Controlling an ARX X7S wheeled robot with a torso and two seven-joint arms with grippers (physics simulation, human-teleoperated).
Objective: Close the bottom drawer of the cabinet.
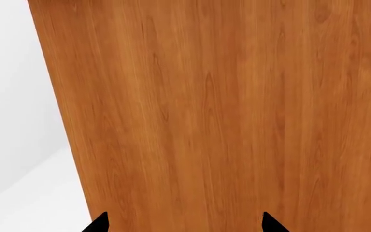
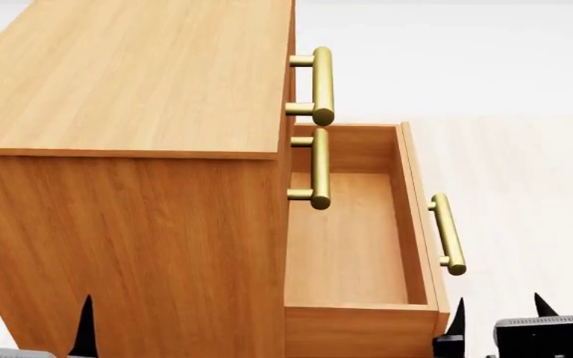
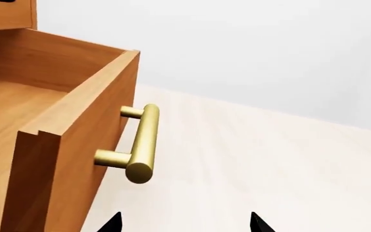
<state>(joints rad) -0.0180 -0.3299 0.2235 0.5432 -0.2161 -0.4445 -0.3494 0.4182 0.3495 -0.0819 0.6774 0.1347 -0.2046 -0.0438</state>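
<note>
The cabinet (image 2: 127, 97) is a boxy orange-brown wood-grain unit seen from its side in the head view. Its bottom drawer (image 2: 351, 239) stands pulled out and empty, with a brass bar handle (image 2: 447, 233) on its front panel. The two drawers above are shut, and their brass handles (image 2: 321, 86) stick out. My right gripper (image 2: 498, 317) is open and empty, just in front of the drawer's near corner. In the right wrist view the bottom drawer's handle (image 3: 141, 144) is close ahead of the open gripper (image 3: 185, 223). My left gripper (image 1: 185, 222) is open, facing the cabinet's side wall (image 1: 224, 116).
Pale wood floor (image 2: 536, 171) stretches beyond the drawer front. A white wall (image 3: 250, 53) stands behind it. White floor (image 1: 24, 193) shows beside the cabinet in the left wrist view.
</note>
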